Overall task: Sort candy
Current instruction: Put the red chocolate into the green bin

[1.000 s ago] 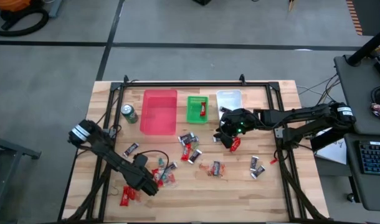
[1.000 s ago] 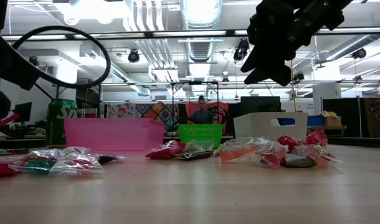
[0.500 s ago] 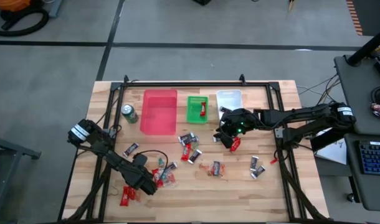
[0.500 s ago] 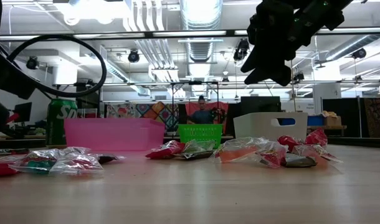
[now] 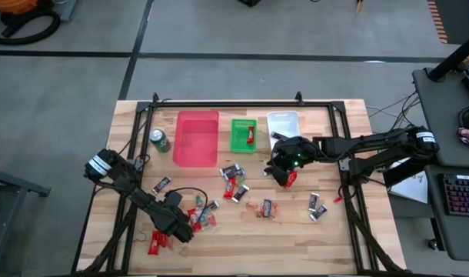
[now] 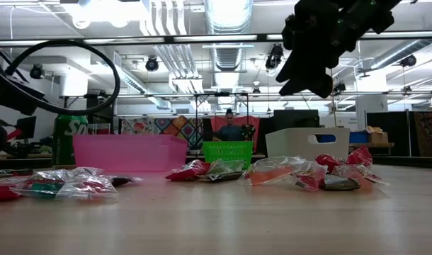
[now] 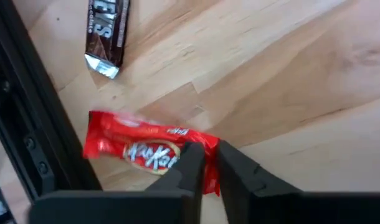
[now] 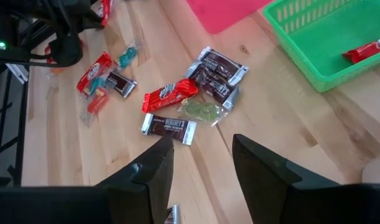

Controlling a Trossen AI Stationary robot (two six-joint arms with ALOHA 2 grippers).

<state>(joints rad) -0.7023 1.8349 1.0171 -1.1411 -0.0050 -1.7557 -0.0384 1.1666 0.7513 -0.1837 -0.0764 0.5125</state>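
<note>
A: Since you're running the left arm, start at the table's (image 5: 350, 231) near-left corner: the left gripper (image 7: 205, 163) is down on a red KitKat (image 7: 140, 146) close to the left edge, fingers pinched nearly together on the wrapper's end.

B: Does it have it, or is it just touching?

A: I'd call it closed on the wrapper. The bar lies flat on the wood. A dark Hershey's bar (image 7: 106, 34) lies just beside it, apart.

B: How will it handle?

A: Light, crinkly foil, slippery. My guess is the end seam could slide out, so you'd do better gripping across the bar's middle.

B: And the rest of the candy?

A: Moving right: a clear-wrapped cluster (image 5: 204, 217) near the front edge, red and dark pieces (image 5: 233, 181) mid-table, two dark ones (image 5: 317, 206) toward the right edge. Along the far edge sit a green can (image 5: 159, 141), pink bin (image 5: 197, 138), green basket (image 5: 243, 135) with one red bar in it, and white bin (image 5: 281, 121).

B: Right gripper?

A: The right gripper (image 8: 202, 168) hangs above the table in front of the white bin, fingers well apart. You can see nothing between them.
</note>
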